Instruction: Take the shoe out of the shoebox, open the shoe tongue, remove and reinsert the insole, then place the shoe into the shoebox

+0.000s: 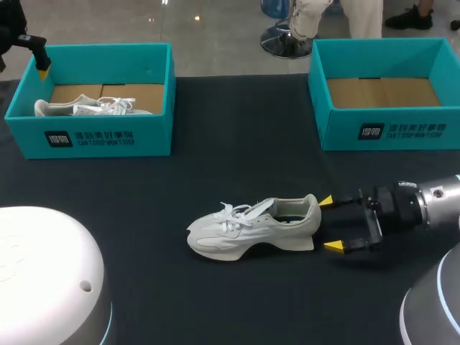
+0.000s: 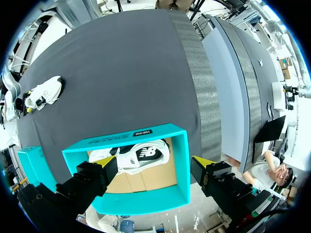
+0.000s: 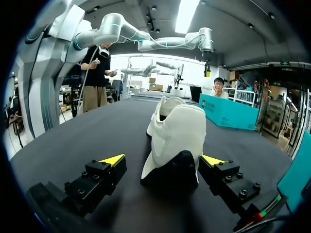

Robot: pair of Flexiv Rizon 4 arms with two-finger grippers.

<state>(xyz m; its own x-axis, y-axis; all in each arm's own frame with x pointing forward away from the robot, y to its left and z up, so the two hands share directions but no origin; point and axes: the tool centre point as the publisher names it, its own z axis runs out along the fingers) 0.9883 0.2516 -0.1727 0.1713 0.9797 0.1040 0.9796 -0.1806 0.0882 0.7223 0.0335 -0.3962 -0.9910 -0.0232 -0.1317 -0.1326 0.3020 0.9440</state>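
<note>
Now | white lace-up sneaker [image 1: 251, 226] upright on black worktop [image 1: 144, 180], heel toward right fingers [image 1: 325, 200], toe away | right fingers wide, straddling heel, not gripping | left fingers [image 2: 201, 162] wide, above teal cardboard shoebox [image 1: 108, 136]

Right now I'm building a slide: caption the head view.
Right claw open at the heel of the white shoe on the table; second shoe in the left shoebox.

Bright, even overhead light washes the matte black cloth table [image 1: 237, 144], greying it toward 12 o'clock in the head view. The white lace-up sneaker [image 1: 251, 226] throws only a faint, soft shadow at 6 o'clock beneath its sole.
</note>
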